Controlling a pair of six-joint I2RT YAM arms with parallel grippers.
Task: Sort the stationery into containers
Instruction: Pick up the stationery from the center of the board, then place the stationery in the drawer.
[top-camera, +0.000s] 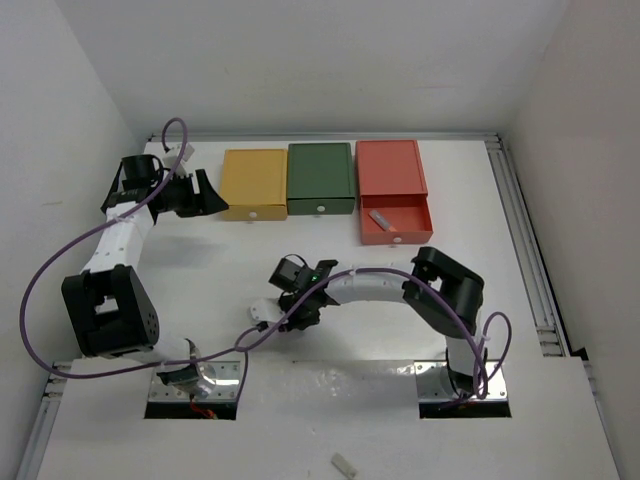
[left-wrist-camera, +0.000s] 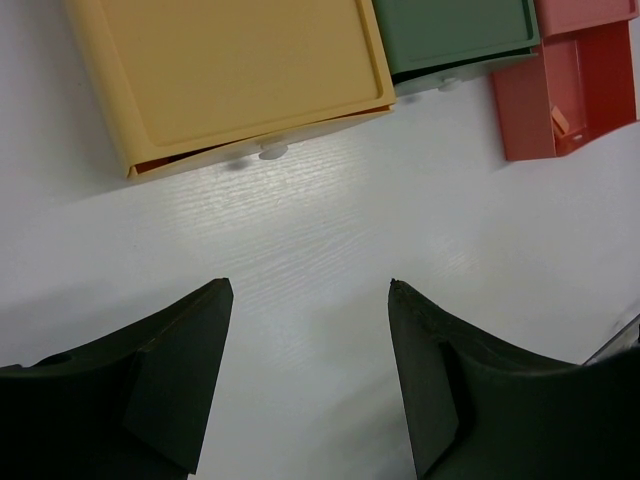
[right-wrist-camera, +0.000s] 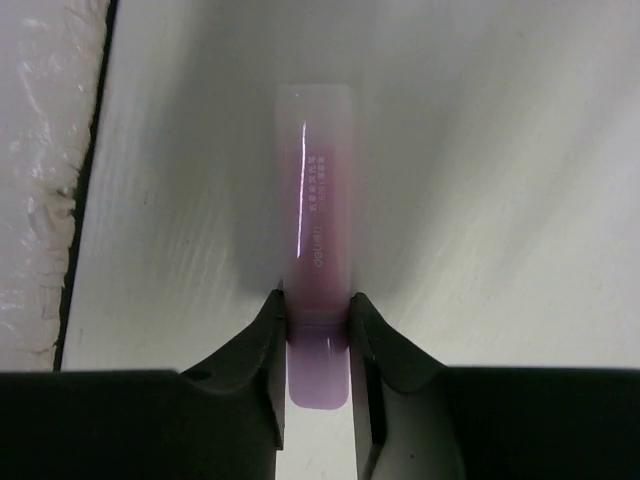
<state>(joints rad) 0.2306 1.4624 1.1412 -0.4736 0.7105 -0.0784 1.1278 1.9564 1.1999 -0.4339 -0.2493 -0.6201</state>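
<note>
My right gripper (right-wrist-camera: 317, 300) is shut on a lilac stick (right-wrist-camera: 317, 230), gripping it near its rear end, low over the white table; I cannot tell whether the stick touches it. In the top view this gripper (top-camera: 288, 314) is at the table's middle and a white part of the gripper pokes out to its left. The mustard yellow box (top-camera: 253, 178), the dark green box (top-camera: 320, 172) and the salmon red box (top-camera: 390, 165) stand in a row at the back. The red box's drawer (top-camera: 395, 228) is pulled open and holds a small pale item (top-camera: 381, 218). My left gripper (top-camera: 207, 195) is open and empty, just left of the yellow box (left-wrist-camera: 240, 70).
A plain pale stub (top-camera: 345, 465) lies on the near ledge in front of the arm bases. White walls close in the table on the left, back and right. A metal rail (top-camera: 525, 240) runs along the right edge.
</note>
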